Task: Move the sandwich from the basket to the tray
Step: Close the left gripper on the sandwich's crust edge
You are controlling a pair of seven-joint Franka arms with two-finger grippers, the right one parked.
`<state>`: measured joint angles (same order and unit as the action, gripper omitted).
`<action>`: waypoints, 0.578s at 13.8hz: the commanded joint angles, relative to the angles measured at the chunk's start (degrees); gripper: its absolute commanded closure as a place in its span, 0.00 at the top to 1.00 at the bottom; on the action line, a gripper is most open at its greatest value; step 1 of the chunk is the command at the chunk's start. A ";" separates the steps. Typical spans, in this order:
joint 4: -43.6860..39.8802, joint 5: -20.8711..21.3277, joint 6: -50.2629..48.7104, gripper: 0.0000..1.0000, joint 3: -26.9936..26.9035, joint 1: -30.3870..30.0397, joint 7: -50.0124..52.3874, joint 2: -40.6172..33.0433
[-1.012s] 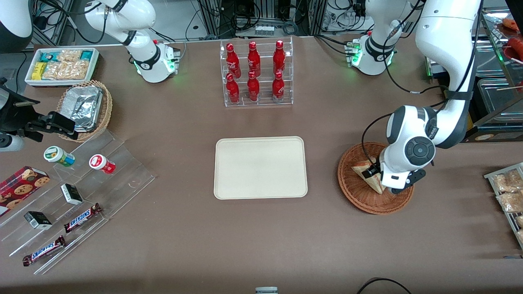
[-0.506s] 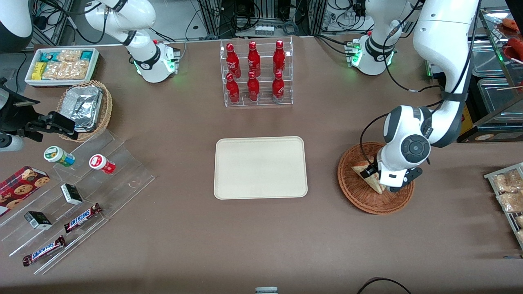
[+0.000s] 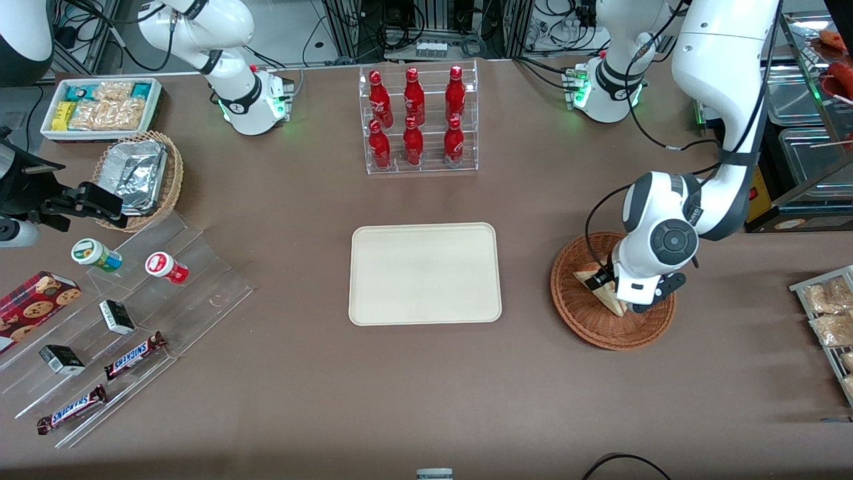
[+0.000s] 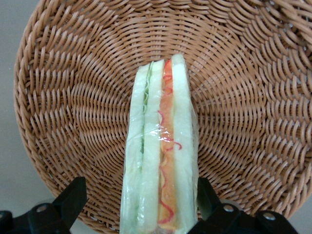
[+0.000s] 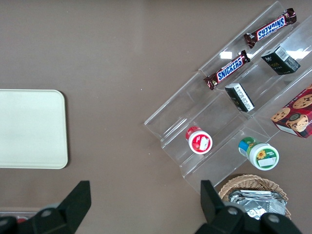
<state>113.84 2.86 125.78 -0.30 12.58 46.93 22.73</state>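
The sandwich (image 4: 161, 156), a film-wrapped wedge of white bread with green, orange and red filling, stands on edge in the round reddish-brown wicker basket (image 4: 73, 97). My left gripper (image 4: 139, 200) is open and straddles the wedge's thick end. One finger (image 4: 204, 192) is close to the bread, while the other finger (image 4: 73, 197) stands clear of it. In the front view the gripper (image 3: 614, 292) is above the basket (image 3: 580, 317), over the sandwich (image 3: 593, 280). The cream tray (image 3: 424, 273) lies bare beside the basket, toward the parked arm's end.
A clear rack of red bottles (image 3: 418, 120) stands farther from the front camera than the tray. Wire trays of snack packets (image 3: 830, 313) sit at the working arm's end. A clear stepped display (image 3: 120, 320) with snacks and a tan basket of foil containers (image 3: 136, 177) lie toward the parked arm's end.
The wrist and gripper have shifted slightly toward the tray over the basket. The sandwich has stayed in the same place.
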 commanded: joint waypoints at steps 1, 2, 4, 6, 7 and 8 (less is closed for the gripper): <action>1.12 0.92 2.01 1.00 -0.32 0.60 1.50 -0.15; 1.12 0.92 2.02 1.00 -0.32 0.60 1.50 0.20; 1.12 0.92 2.71 0.90 -0.32 0.60 1.68 0.47; 0.77 0.92 2.63 0.28 -0.32 0.60 1.76 0.56; 0.16 0.92 2.37 0.03 -0.32 0.52 1.50 0.64; -0.89 0.92 2.02 0.00 -0.32 0.52 1.33 0.82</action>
<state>114.18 2.86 127.58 -0.30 12.58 47.19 23.42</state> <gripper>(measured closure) 0.242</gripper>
